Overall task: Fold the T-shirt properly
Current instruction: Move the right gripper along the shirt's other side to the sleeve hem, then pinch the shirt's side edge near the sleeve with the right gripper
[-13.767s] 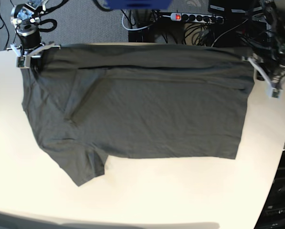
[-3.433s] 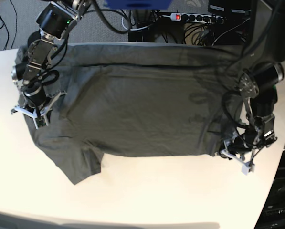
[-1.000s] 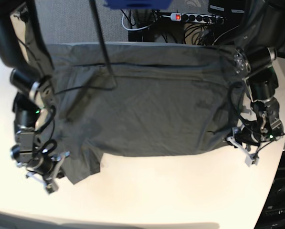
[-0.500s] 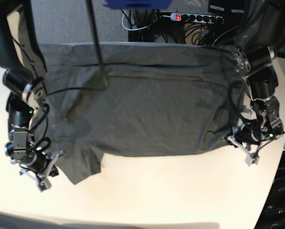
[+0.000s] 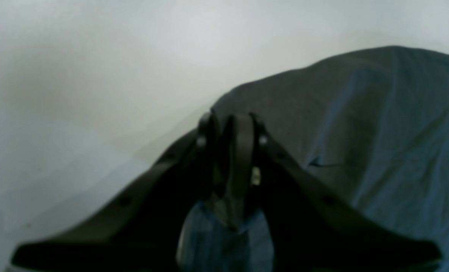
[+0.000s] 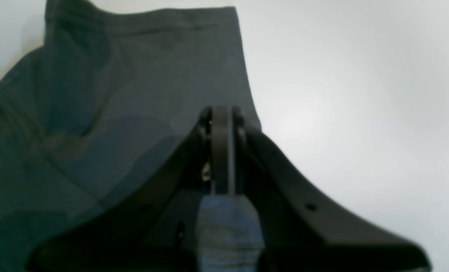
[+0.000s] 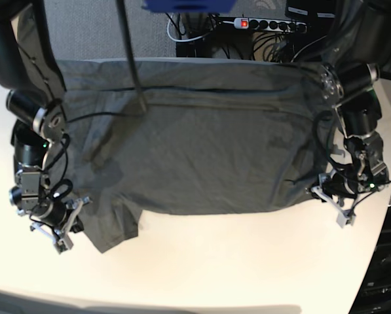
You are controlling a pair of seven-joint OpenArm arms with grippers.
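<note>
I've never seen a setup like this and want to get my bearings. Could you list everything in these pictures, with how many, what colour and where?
dark grey short-sleeved T-shirt of thin fabric: one, dark grey, spread flat across the table, sleeve at the near left of the base view.
cream-white table: one, cream-white, under the shirt.
white power strip with a red switch: one, white, on the floor beyond the table.
black cables: a tangle, black, on the floor by the power strip.
left gripper: one, black with white fingers, on the shirt's near corner at the base view's right, closed on fabric.
right gripper: one, black with white fingers, at the sleeve's edge on the base view's left, closed.
</note>
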